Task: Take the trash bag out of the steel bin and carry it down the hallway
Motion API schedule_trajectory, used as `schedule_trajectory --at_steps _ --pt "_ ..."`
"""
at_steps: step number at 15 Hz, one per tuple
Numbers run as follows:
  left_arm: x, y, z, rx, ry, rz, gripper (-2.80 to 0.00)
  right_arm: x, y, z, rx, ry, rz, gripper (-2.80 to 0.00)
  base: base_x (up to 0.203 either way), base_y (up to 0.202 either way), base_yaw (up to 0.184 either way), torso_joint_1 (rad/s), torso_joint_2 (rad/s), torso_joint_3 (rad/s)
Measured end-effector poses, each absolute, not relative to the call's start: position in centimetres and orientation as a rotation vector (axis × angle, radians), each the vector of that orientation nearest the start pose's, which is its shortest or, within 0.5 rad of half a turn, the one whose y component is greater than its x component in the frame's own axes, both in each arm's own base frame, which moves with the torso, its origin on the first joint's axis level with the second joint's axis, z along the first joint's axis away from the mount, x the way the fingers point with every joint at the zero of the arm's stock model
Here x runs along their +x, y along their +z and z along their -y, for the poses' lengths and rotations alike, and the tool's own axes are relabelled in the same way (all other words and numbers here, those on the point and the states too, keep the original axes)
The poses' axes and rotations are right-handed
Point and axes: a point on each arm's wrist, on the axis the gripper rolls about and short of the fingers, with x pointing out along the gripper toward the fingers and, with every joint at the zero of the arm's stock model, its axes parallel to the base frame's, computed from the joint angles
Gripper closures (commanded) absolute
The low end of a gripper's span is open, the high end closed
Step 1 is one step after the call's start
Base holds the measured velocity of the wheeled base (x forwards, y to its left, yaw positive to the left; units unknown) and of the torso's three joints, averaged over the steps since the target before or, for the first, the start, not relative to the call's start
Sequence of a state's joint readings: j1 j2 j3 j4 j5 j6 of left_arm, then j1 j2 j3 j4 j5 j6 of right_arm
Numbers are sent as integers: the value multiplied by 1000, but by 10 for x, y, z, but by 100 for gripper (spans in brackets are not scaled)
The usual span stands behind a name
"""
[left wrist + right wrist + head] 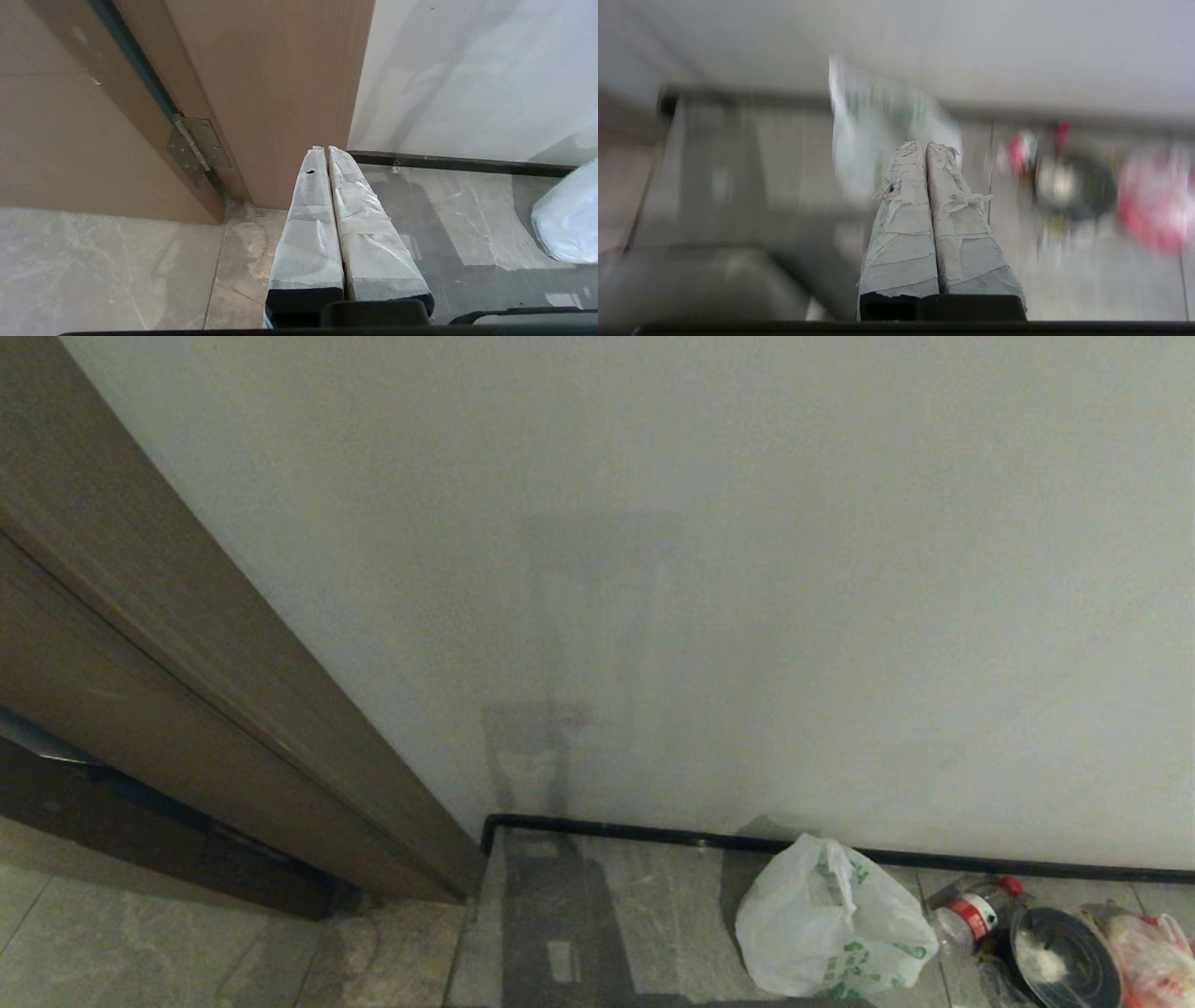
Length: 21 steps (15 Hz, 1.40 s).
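From the head camera, the trash bag sits slumped on the grey marbled floor at about 5 o'clock in the picture, close to the black baseboard that runs along the foot of the white wall. Its green print faces down and to the right. Just beside it at 3 o'clock lies a clear bottle with a red cap and red label, then a dark round container with something white inside, then a clear bag with red contents at the picture's edge. A brown wooden door frame slants down from 10 o'clock to the floor. Neither arm shows here.

In the left wrist view, the left tool hangs over the floor with its two wrapped fingers pressed together, holding nothing. Ahead of it stand the door frame and a metal hinge; a rounded part of the white bag shows on the floor at 4 o'clock, well apart from the tool.

The right wrist view is smeared by motion. The right tool has its fingers pressed together and nothing pinched between them. The white bag with green print lies beyond the tips, apart from them, with red and dark blurs of the other litter at 3 o'clock.
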<state>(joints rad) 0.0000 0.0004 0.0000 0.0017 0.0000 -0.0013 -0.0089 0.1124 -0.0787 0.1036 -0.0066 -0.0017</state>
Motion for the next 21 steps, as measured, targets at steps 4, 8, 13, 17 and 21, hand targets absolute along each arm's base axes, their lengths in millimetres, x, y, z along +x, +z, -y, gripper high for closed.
schedule_trajectory --at_steps 4,8,13,17,21 --pt "-23 75 0 -1 0 -2 0 -22 79 0 -6 -7 -6 0 0 0 0 0 0 0" --pt "-23 75 0 -3 0 -2 0 -23 77 0 -14 -7 11 0 0 0 0 0 0 0" --pt "-23 75 0 -5 1 -2 0 -23 76 0 -9 -8 11 0 0 0 0 0 1 85" --pt "-23 75 0 -6 1 -1 0 -23 76 0 -9 -8 11 0 0 0 0 2 0 191" --pt "-23 75 0 -7 1 -1 0 -23 76 0 -9 -8 10 0 0 0 0 2 5 203"
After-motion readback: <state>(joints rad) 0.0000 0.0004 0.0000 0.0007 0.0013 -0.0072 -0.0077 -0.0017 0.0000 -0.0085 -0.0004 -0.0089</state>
